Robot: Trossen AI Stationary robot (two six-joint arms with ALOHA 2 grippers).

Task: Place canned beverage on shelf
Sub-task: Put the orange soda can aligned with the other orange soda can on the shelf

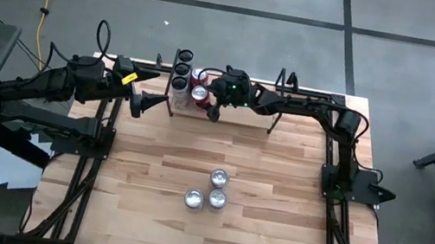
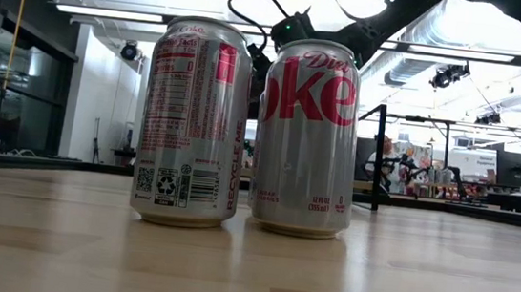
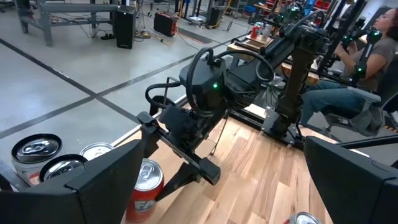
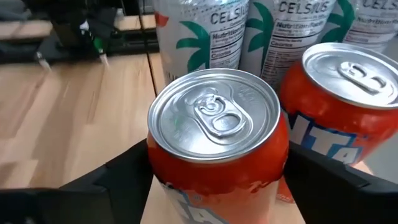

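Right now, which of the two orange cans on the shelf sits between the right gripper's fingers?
The nearer orange can, standing upright between the right gripper fingers. The second orange can stands beside it, outside the fingers, by the white Celsius cans.

Low view: right silver can (image 2: 306, 136) reads "Diet Coke". Right wrist view: white cans (image 4: 205, 34) at 12 o'clock read "CELSIUS", "Nutrition Facts".

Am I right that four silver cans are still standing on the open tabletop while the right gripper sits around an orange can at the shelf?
Not quite: three silver cans stand on the open tabletop, not four, as the high view shows. The rest holds: the right gripper sits around an orange can at the shelf.
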